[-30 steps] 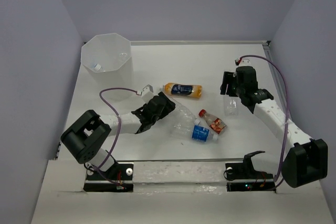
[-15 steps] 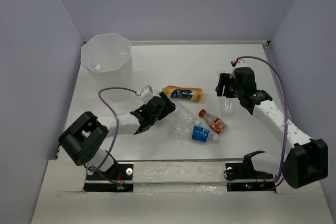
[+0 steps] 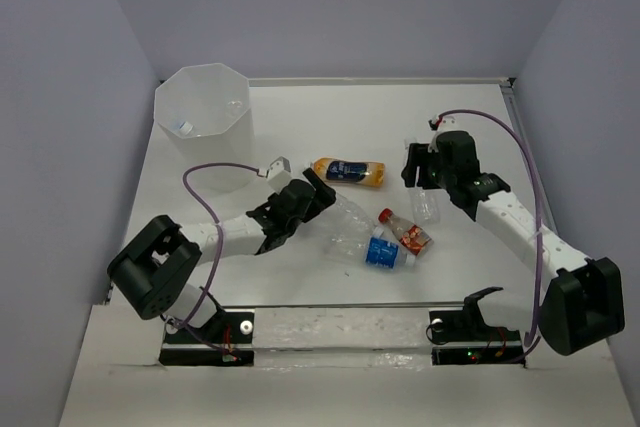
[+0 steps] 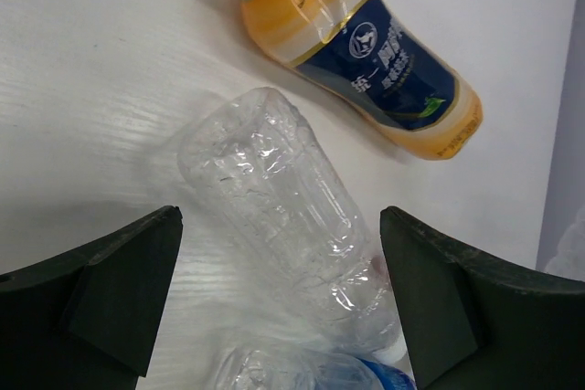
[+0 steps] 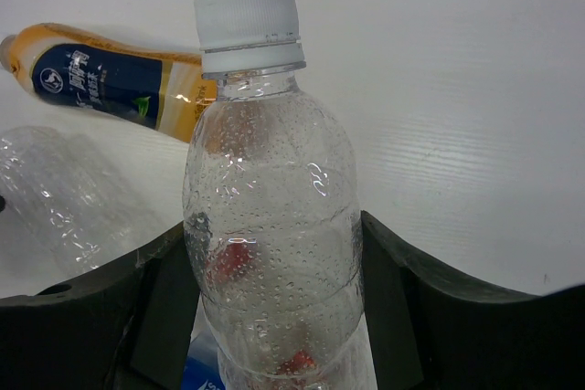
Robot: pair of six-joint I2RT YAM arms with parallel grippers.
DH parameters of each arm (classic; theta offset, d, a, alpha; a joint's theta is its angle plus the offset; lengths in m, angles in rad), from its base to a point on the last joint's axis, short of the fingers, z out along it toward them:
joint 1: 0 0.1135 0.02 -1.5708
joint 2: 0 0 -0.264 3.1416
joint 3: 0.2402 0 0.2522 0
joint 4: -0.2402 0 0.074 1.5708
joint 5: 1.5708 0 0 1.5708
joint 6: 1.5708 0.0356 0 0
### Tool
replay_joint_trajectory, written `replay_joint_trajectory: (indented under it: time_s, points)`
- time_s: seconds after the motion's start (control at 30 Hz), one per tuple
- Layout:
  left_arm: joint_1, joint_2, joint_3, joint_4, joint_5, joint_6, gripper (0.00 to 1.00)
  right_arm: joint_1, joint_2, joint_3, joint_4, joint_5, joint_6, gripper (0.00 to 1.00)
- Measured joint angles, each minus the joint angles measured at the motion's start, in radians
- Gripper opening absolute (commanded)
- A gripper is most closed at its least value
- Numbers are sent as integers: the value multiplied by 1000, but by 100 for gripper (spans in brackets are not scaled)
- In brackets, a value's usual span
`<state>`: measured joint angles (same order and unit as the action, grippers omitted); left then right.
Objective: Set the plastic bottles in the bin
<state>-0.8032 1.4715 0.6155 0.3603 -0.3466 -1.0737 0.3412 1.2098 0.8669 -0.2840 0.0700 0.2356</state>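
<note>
Fingers (image 5: 155, 317) of the right gripper (image 5: 274, 226) are clamped on a white-capped clear bottle (image 5: 270, 162). Over the last second it has been carried leftward, from the right of the top view toward its centre (the bin (image 3: 215, 142) stands well apart, upper left). The left gripper (image 4: 279, 216) has barely shifted; its fingers are held apart astride a crushed clear bottle (image 4: 274, 189) on the table (image 4: 82, 89), near the orange bottle (image 4: 356, 52). A delivery to the bin is judged under way.

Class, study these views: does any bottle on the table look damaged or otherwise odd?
Yes. The clear unlabelled plastic bottle lying between the left gripper's open fingers is crumpled, its walls creased. The orange bottle beside it has a dent near its neck.
</note>
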Motion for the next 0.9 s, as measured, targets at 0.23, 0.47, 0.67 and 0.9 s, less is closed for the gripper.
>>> replay_joint_trajectory:
  time_s: [0.23,0.47,0.67,0.9]
  points:
    - [0,-17,10,23,-16,10,99,1,8,0,5,0,0,52]
    - [0,103,109,-35,-7,14,99,7,8,-1,8,-4,0,52]
    - [0,150,153,-68,-6,14,99,9,6,-12,10,-20,0,52]
    - [0,190,172,-74,-20,16,92,20,-2,-18,9,-35,0,51]
